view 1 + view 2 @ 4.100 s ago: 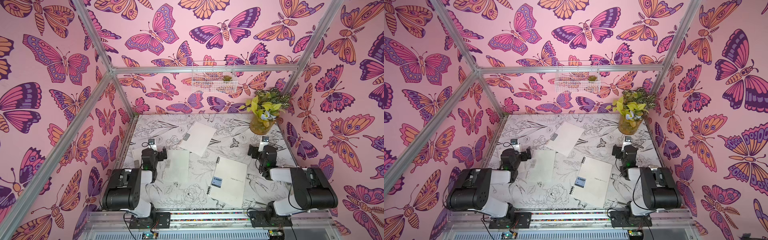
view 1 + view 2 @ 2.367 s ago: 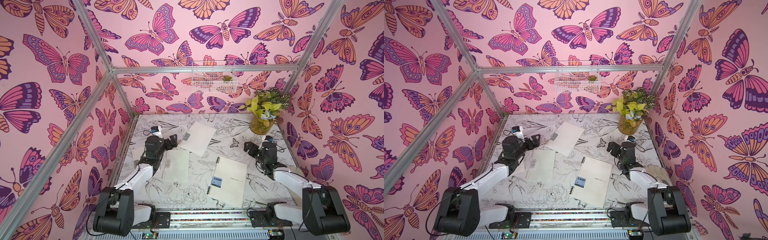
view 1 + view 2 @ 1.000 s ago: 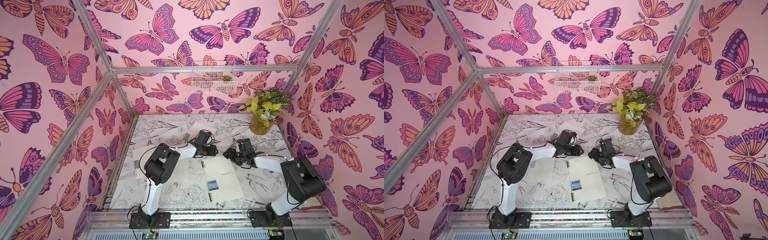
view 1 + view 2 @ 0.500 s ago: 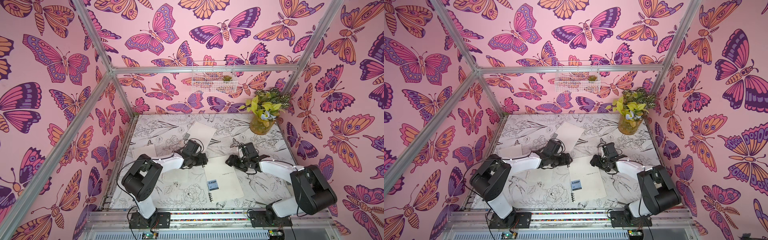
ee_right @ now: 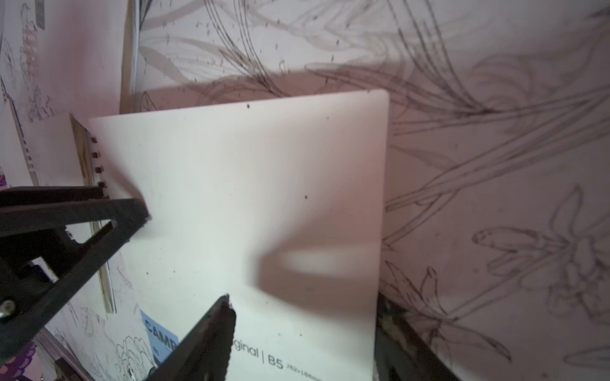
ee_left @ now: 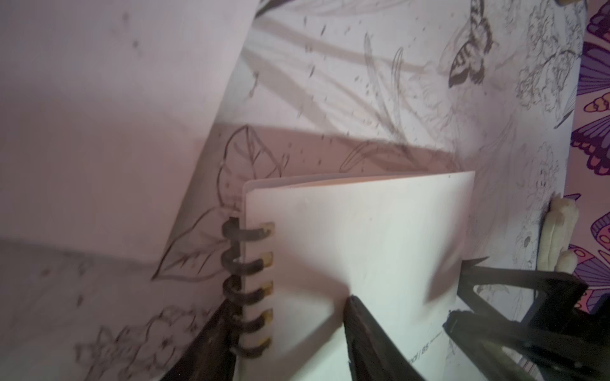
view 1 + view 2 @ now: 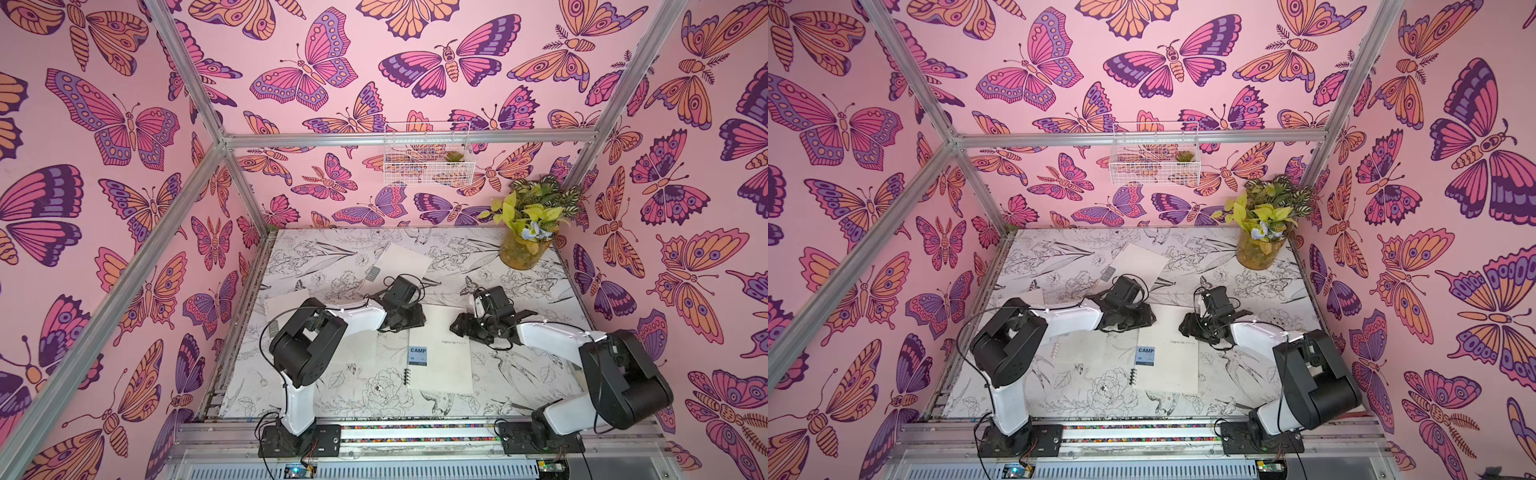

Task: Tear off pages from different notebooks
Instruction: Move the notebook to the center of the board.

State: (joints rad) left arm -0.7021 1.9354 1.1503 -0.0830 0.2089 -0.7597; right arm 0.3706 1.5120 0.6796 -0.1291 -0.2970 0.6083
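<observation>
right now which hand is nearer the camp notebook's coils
Left. The left hand straddles the black coils at the far corner of the CAMP notebook; the right hand is over its opposite edge.

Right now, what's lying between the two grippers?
Only the far end of the CAMP notebook, its plain cream cover. In both top views the left gripper is at the coil side, the right gripper at the opposite side; nothing else between.

A staged robot test cell: an aluminium frame [image 7: 411, 137] carries pink butterfly-print walls [image 7: 124, 124], the left arm [image 7: 307, 345] and right arm [image 7: 623, 374] are bolted to a rail [image 7: 415, 446] at the edge of a floral-print surface [image 7: 324, 257], with a wire basket [image 7: 428, 166] and potted plant [image 7: 528, 237] at the back
</observation>
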